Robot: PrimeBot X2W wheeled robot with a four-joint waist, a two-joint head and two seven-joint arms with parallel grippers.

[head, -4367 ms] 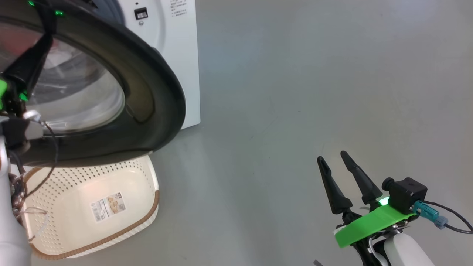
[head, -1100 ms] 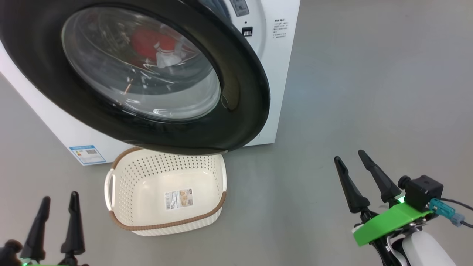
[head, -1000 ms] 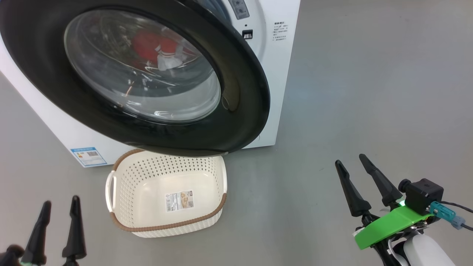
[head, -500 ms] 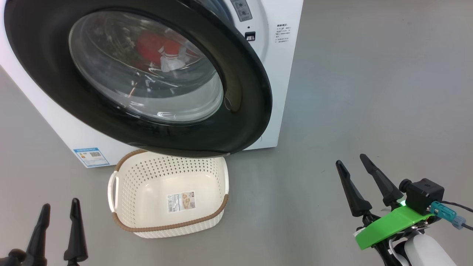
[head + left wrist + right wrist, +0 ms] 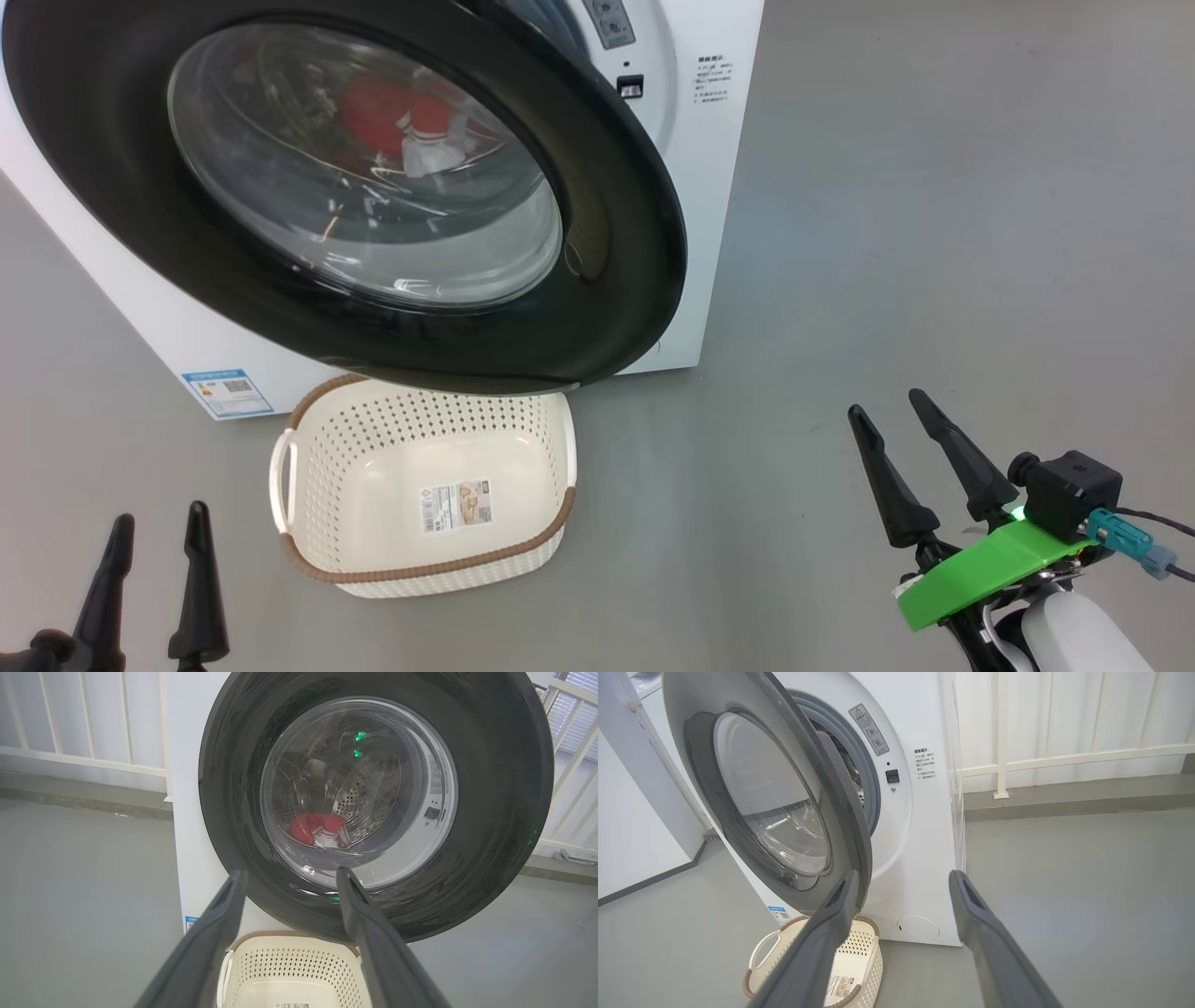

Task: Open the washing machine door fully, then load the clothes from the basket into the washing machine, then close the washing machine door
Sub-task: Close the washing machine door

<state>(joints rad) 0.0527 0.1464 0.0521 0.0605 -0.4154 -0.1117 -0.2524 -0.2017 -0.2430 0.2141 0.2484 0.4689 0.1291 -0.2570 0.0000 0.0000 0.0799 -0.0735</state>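
The washing machine (image 5: 700,187) stands ahead with its black round washing machine door (image 5: 616,233) ajar; the right wrist view shows the door (image 5: 698,765) standing off the grey seal. Through the glass the red and white clothes (image 5: 411,121) lie in the drum (image 5: 320,828). Under the door, the cream basket (image 5: 420,434) sits on the floor with only its label sticker inside. My left gripper (image 5: 161,515) is open at the lower left, away from the basket. Low on the right, my right gripper (image 5: 885,403) is open over bare floor.
Grey floor spreads to the right of the machine. A blue label (image 5: 227,391) and a round filter cap (image 5: 918,927) mark the machine's lower front. A white railing (image 5: 1064,758) and wall stand behind it.
Since the oldest frame the camera has drawn back and my left arm has come away from the door to the lower left. Over the last second only slight shifts show.
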